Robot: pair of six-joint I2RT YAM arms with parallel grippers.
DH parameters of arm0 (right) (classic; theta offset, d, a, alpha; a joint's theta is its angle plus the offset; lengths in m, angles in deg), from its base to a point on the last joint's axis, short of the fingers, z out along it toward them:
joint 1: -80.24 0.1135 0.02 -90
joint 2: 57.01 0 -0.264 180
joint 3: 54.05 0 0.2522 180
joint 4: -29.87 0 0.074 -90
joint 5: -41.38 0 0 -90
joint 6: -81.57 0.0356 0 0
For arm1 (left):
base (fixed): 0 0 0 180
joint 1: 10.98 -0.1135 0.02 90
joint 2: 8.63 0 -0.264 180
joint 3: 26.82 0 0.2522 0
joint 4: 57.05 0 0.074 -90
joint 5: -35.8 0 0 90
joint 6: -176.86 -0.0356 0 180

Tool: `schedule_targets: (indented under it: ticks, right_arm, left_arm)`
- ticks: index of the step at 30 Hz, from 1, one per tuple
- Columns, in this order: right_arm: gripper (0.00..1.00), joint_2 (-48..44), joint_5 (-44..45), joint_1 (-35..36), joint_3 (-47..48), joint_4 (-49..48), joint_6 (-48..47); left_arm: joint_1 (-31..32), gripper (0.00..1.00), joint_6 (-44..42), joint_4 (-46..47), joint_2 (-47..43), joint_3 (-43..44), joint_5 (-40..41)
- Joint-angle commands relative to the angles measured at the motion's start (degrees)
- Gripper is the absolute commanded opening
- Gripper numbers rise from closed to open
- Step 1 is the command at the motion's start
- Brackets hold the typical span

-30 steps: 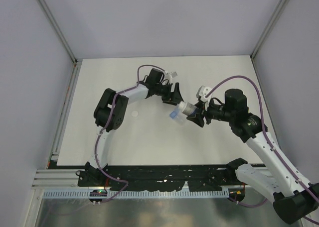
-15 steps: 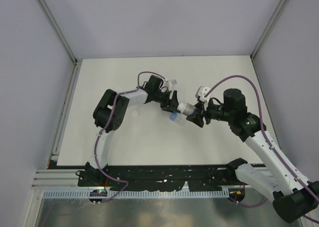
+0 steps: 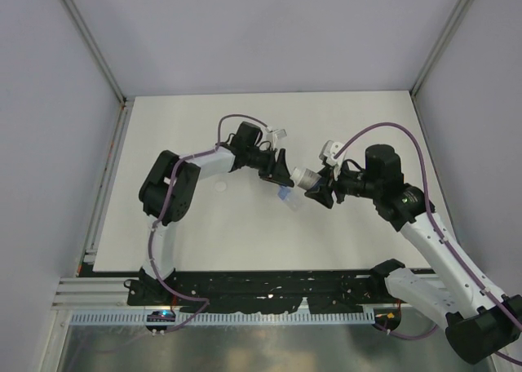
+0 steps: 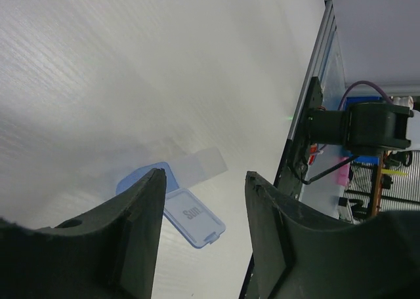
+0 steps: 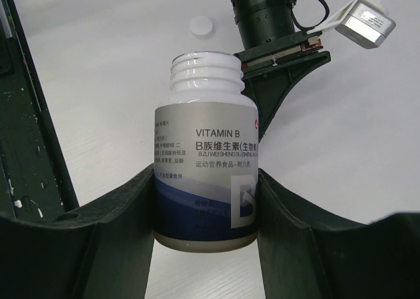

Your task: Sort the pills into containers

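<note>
My right gripper is shut on the bottle, a round bottle labelled "VITAMIN B" with an uncapped white neck. In the top view the bottle lies tilted, mouth toward my left gripper, which sits right at the mouth. My left gripper stands open with nothing between its fingers. Under it, a clear pill box with a blue lid marked "Sun" lies on the table. The pill box is just below both grippers. No pills show.
A white round cap lies loose on the table left of the grippers, also seen as the cap beyond the bottle. Grey walls close the table at the back and sides. A black rail runs along the near edge.
My left gripper has moved toward the bottle's mouth and its jaws have narrowed. The left elbow swung left. The right gripper and bottle stayed nearly still.
</note>
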Motion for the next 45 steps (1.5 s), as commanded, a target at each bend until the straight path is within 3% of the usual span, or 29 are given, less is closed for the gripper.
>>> schedule_targets:
  ticks: [1, 10, 21, 45]
  right_arm:
    - [0.06, 0.11, -1.17, -0.31, 0.42, -2.47, 0.16]
    - [0.06, -0.33, -1.17, -0.4, 0.07, -2.47, 0.34]
    - [0.06, -0.16, -1.52, -0.75, -0.1, -2.39, 0.25]
    - [0.06, 0.19, -1.61, -1.01, -0.1, -2.47, 0.42]
  left_arm:
    - [0.22, 0.54, -3.19, -0.25, -3.33, -1.06, -0.07]
    - [0.22, 0.63, -6.27, -1.84, -2.63, 0.6, 1.34]
    - [0.13, 0.62, -10.57, -4.65, -3.94, -0.8, 3.35]
    - [0.22, 0.28, -14.18, -5.88, -7.9, -4.76, 9.68]
